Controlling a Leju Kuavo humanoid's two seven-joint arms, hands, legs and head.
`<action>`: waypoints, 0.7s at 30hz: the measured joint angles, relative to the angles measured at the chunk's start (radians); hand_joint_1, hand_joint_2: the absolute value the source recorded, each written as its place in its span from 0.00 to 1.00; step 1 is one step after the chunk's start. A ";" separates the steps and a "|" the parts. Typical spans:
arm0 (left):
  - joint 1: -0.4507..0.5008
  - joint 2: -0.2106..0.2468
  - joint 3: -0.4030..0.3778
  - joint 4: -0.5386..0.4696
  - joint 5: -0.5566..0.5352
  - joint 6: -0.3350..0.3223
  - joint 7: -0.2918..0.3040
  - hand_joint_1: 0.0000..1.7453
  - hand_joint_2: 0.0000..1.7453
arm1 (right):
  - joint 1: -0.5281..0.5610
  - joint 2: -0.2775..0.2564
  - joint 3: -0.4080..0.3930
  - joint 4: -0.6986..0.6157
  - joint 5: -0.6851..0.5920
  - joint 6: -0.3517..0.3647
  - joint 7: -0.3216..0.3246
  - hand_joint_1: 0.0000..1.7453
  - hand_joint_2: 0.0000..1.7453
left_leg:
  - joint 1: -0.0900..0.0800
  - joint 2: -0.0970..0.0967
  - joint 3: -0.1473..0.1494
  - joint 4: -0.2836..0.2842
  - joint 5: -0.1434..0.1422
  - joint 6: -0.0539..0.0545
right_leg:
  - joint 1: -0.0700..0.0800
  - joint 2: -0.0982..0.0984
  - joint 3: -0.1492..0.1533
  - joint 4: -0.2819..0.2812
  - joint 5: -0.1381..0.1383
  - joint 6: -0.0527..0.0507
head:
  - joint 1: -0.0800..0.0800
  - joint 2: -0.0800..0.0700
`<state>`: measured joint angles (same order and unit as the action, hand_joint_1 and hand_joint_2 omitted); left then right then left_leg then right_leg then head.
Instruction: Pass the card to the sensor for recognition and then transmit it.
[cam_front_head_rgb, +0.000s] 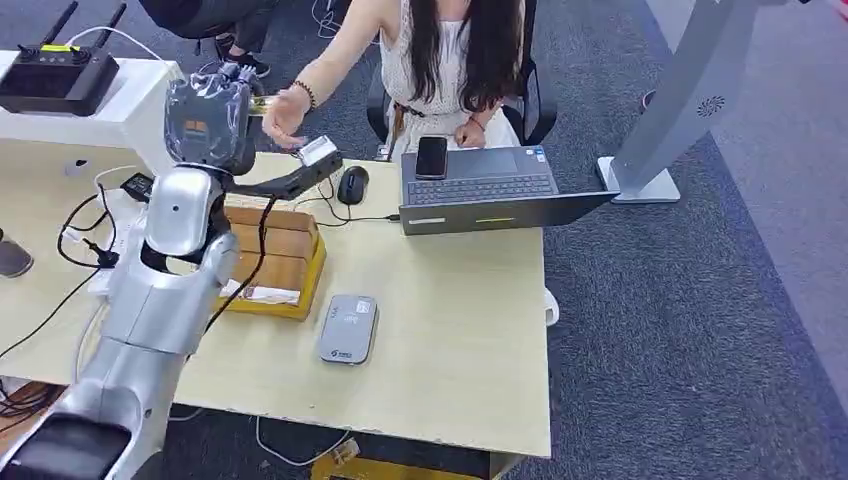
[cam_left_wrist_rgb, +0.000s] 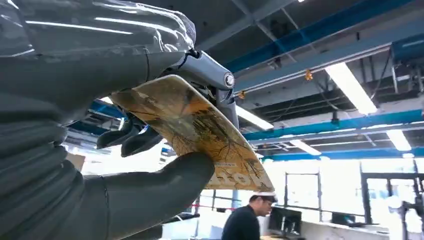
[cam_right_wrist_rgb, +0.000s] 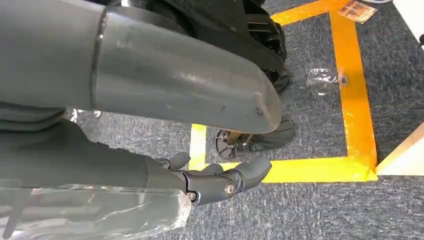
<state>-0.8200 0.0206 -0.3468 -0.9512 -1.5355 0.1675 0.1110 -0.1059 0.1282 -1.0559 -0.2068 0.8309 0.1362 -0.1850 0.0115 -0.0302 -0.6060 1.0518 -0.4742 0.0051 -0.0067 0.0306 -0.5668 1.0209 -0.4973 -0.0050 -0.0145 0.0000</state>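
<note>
One yellow-brown patterned card (cam_left_wrist_rgb: 200, 135) is pinched between the thumb and fingers of the left hand (cam_front_head_rgb: 215, 115), raised beyond the table's far edge, near a person's outstretched hand (cam_front_head_rgb: 283, 115). The yellow cardboard box (cam_front_head_rgb: 300, 290) holds a white packet. The grey rectangular sensor (cam_front_head_rgb: 348, 328) lies beside the box. The right hand (cam_right_wrist_rgb: 210, 177) hangs loosely spread over grey carpet (cam_right_wrist_rgb: 310, 210), holding nothing.

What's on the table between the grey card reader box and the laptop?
Nothing. In the head view, bare table runs from the grey card reader to the laptop; the mouse sits off to the side.
</note>
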 joint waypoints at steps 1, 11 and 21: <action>-0.015 -0.001 0.001 0.021 0.002 0.000 0.000 1.00 1.00 | 0.000 0.000 0.000 0.000 0.000 0.000 0.000 0.00 0.00 | 0.000 0.000 0.000 0.000 0.000 0.000 | 0.000 0.000 0.000 0.000 0.000 0.000 | 0.000 0.000; -0.055 -0.001 0.003 0.138 0.004 0.001 -0.005 0.00 1.00 | 0.000 0.001 0.003 0.000 -0.001 0.002 0.002 0.00 0.00 | 0.000 0.000 0.000 0.000 0.000 0.000 | 0.000 0.000 0.000 0.000 0.000 0.000 | 0.000 0.000; -0.036 -0.002 0.018 0.155 0.005 0.045 -0.020 0.00 1.00 | 0.001 0.002 0.006 0.002 -0.001 0.000 0.001 0.00 0.00 | 0.000 0.000 0.000 0.000 0.000 0.000 | 0.000 0.000 0.000 0.000 0.000 0.000 | 0.000 0.000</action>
<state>-0.8562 0.0187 -0.3292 -0.7961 -1.5309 0.2129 0.0911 -0.1048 0.1305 -1.0494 -0.2045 0.8301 0.1358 -0.1843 0.0113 -0.0300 -0.6060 1.0518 -0.4743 0.0052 -0.0068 0.0309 -0.5669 1.0207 -0.4973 -0.0050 -0.0149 0.0000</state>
